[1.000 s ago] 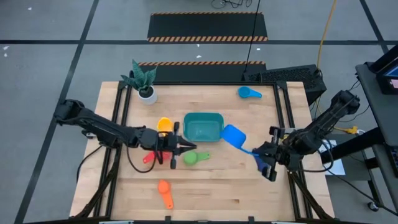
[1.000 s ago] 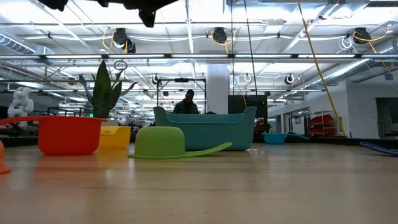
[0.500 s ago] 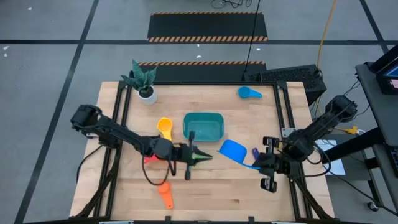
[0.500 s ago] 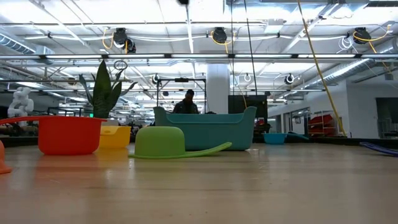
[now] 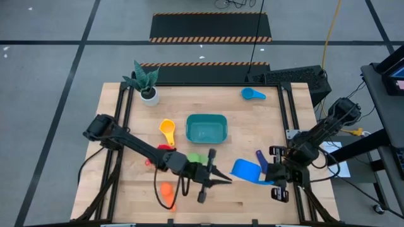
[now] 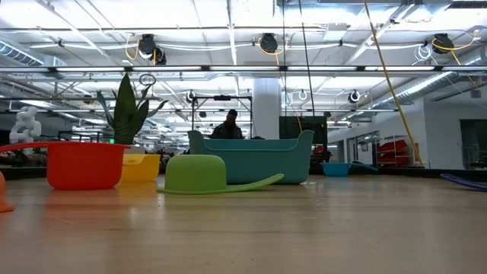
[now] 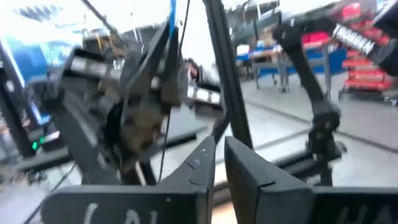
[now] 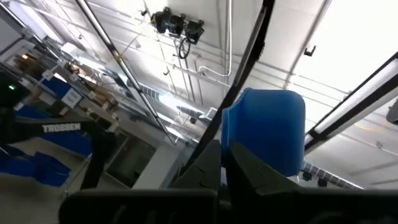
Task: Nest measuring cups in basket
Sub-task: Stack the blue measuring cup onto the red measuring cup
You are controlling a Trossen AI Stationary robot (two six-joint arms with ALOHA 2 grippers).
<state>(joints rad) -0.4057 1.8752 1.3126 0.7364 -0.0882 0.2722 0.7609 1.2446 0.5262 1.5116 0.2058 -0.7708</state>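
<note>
Right pincer (image 5: 270,177) clenched on dark blue measuring cup (image 5: 245,169), at 5 o'clock from teal basket (image 5: 206,128); left pincer (image 5: 221,180) nearly closed, empty.

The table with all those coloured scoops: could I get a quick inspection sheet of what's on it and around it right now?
Surface: wooden table, level and dry.
Job's things: teal basket holds no cups; yellow cup beside it; green cup, red cup, orange cup near the left arm; light blue cup at the far corner.
Clutter: potted plant.
Grippers: right gripper shut on the dark blue cup, held aloft; left gripper nearly closed, holding nothing.
Cables: yellow cable on the floor.
Surroundings: a person behind the basket.
</note>
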